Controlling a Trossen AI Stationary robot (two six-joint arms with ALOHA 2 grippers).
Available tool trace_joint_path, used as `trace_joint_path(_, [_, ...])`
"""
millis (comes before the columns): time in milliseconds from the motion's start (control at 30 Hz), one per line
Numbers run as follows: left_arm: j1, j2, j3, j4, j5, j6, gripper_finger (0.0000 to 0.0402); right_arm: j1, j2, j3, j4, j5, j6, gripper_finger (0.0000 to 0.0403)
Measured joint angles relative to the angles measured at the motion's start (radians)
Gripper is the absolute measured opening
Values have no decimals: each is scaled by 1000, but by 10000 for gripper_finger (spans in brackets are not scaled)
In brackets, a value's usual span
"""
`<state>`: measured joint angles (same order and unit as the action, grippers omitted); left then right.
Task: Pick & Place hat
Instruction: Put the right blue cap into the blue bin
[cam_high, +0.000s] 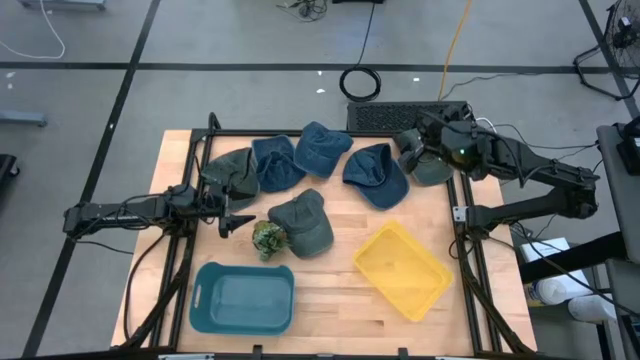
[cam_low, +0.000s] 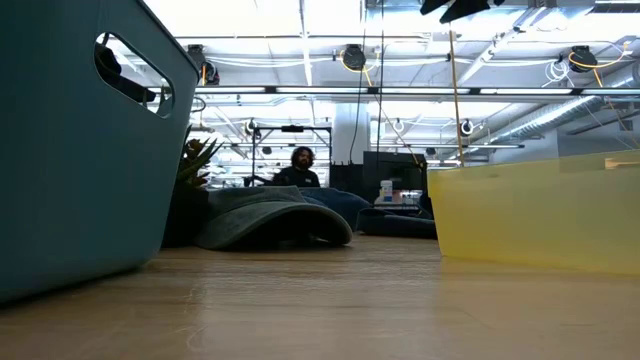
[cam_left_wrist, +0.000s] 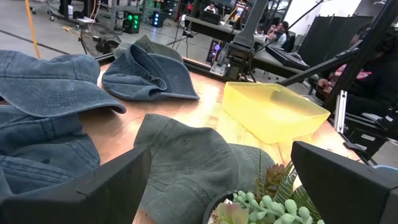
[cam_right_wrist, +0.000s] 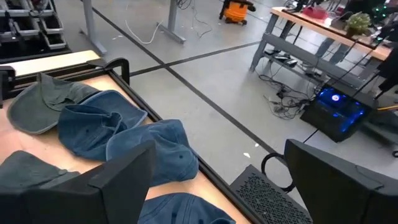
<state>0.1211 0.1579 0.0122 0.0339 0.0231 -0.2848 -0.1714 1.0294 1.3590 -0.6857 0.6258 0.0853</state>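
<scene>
Hats crowd the worktop, both pincers released

Six hats lie on the wooden worktop (cam_high: 330, 300). Along its far edge sit a dark green hat (cam_high: 228, 172), a blue hat (cam_high: 277, 163) overlapping it, a second blue hat (cam_high: 322, 147) and a third blue hat (cam_high: 375, 173), with a grey-green hat (cam_high: 432, 168) at the right edge. Nearer the middle lies another green hat (cam_high: 303, 222), touching a small potted succulent (cam_high: 268, 238) on its left.

The left pincer (cam_high: 235, 222) hovers just beside the succulent and the middle green hat, its fingers (cam_left_wrist: 93, 193) spread and grasping nothing; the plant stands directly before it. The right pincer (cam_high: 408, 150) hangs over the worktop's far right corner between the third blue hat and the grey-green one, jaws apart and empty.

At the near edge a teal bin (cam_high: 243, 298) sits left and a yellow bin (cam_high: 402, 270) right, well apart, both holding no hat. A person (cam_low: 297, 170) sits in the room behind
</scene>
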Motion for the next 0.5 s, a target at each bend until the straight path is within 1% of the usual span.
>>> trace_joint_path(233, [0,0,0,0,0,0,397,-29,0,0,0,0,-15,345])
trace_joint_path(500, [0,0,0,0,0,0,397,-31,-1,0,4,-3,-26,345])
